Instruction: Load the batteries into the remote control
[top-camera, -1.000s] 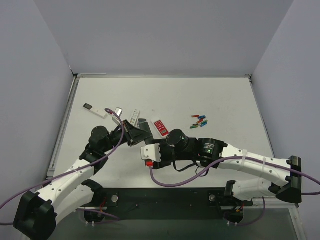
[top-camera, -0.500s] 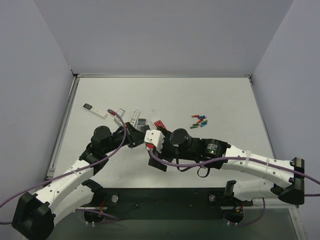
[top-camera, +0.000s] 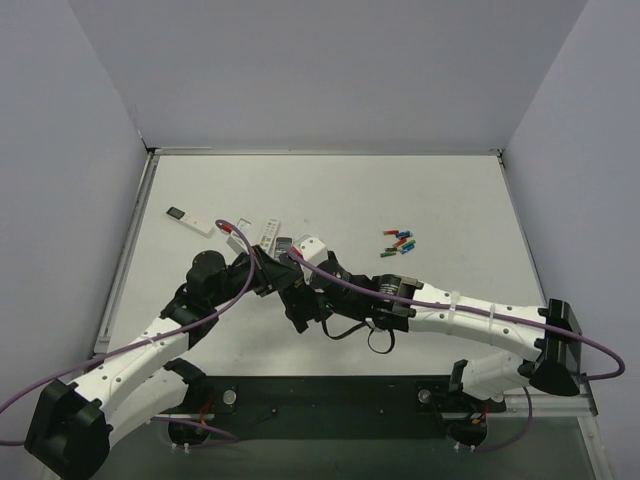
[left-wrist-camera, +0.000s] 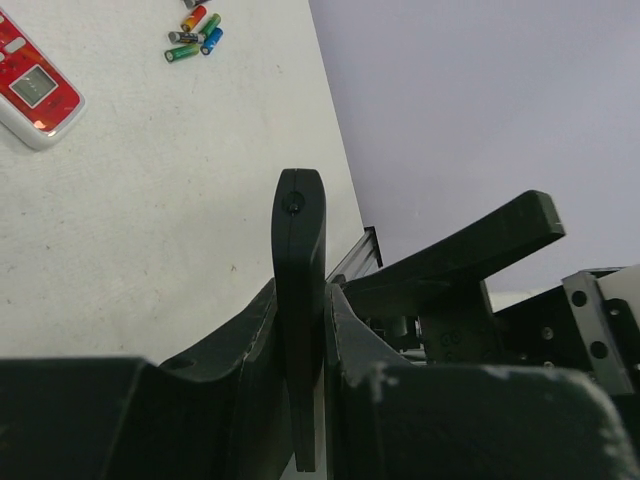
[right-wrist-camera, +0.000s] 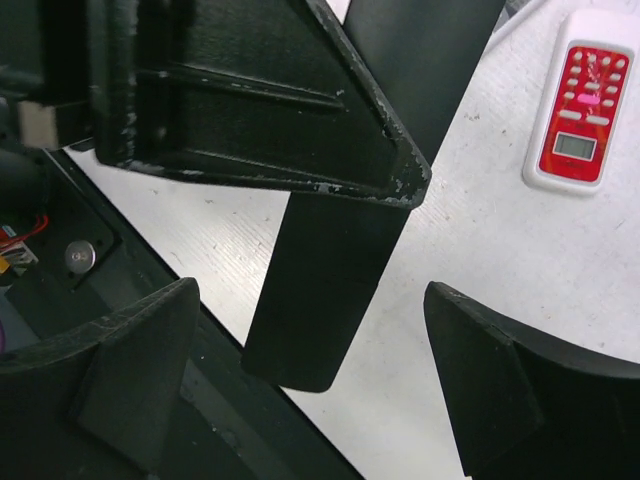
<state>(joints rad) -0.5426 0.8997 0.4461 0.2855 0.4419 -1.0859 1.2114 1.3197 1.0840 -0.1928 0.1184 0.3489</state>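
Over the white tabletop (top-camera: 450, 200), the left tool (left-wrist-camera: 300, 320) is clamped tight on a thin black slab (left-wrist-camera: 300, 230), held edge-up. The right tool (right-wrist-camera: 310, 290) stands wide open, 1 finger on either side of that slab and clear of it. The white remote control (top-camera: 268, 232) lies just beyond them, and the batteries (top-camera: 400, 241) cluster well to its right. 1 second ago the right tool was half closed and nearer the bases.
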